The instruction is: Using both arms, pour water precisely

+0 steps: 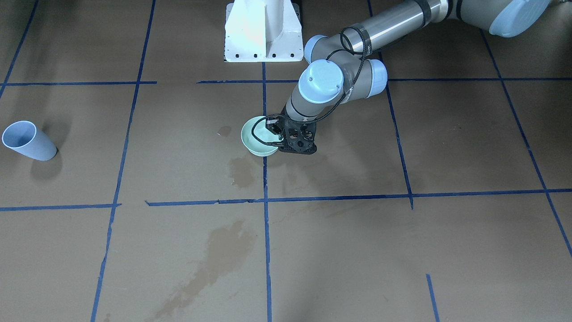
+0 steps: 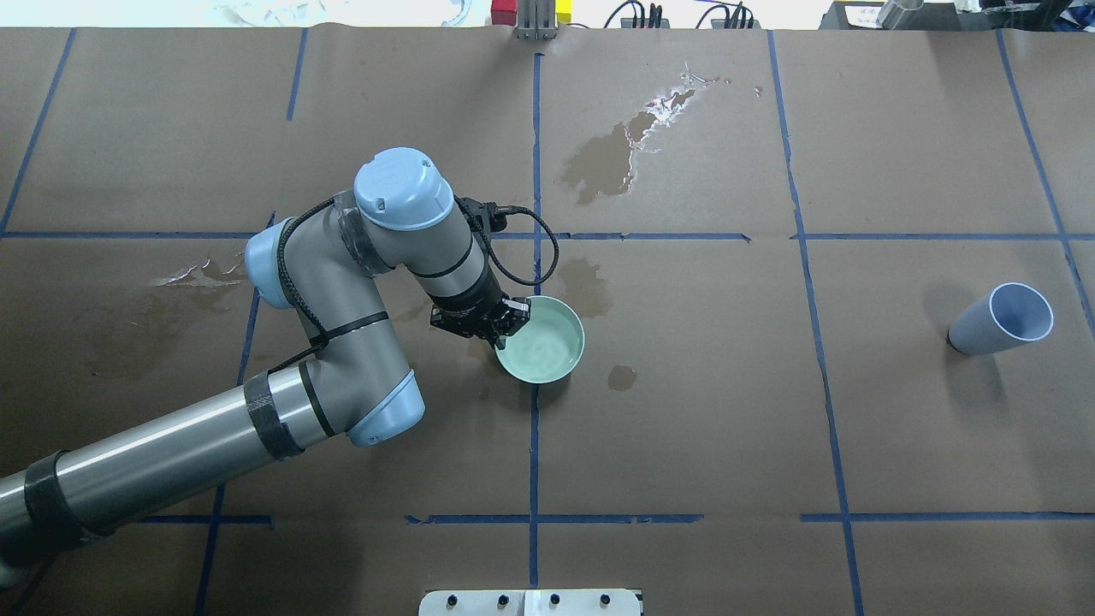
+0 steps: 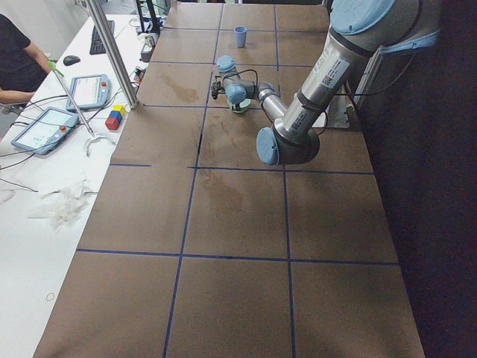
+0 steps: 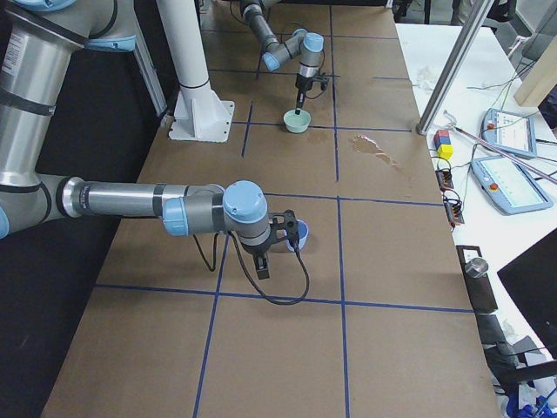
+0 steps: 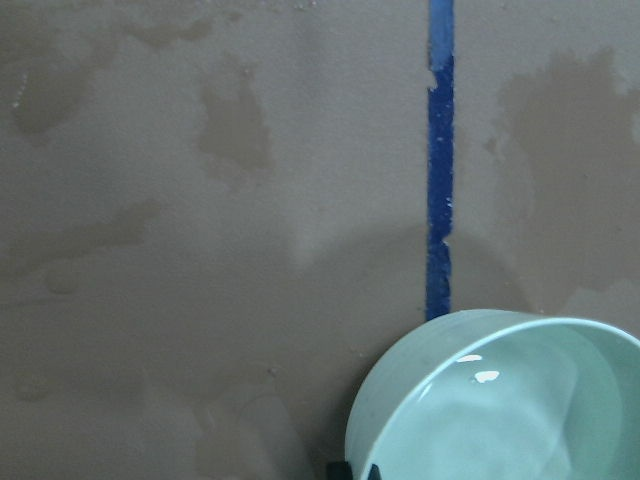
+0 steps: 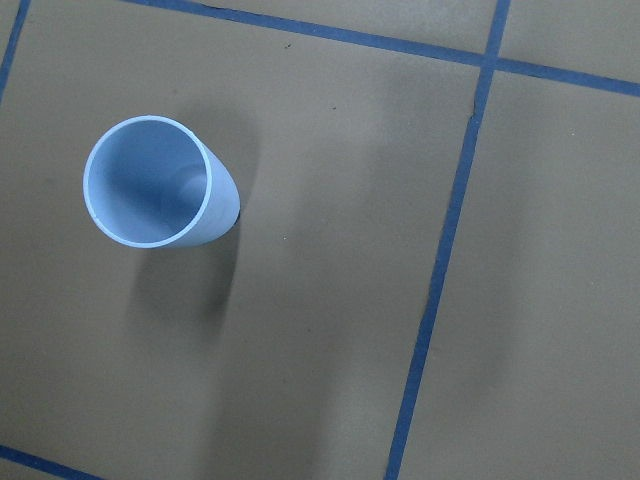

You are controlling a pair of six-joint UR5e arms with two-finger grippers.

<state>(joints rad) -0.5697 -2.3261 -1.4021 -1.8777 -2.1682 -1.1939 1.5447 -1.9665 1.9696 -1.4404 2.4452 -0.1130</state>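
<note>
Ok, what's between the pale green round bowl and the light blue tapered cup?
No objects: the overhead view shows only brown paper, a small wet stain near the bowl and a blue tape line nearer the cup.

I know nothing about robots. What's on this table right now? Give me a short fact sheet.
bowl: pale green, standing near the table's middle
water: clear, inside the bowl
cup: blue, upright, far from the bowl on the robot's right side, looks empty
left gripper: at the bowl's rim; grip unclear
right gripper: close beside the cup; open
wet patches: several dark stains on the brown paper
</note>
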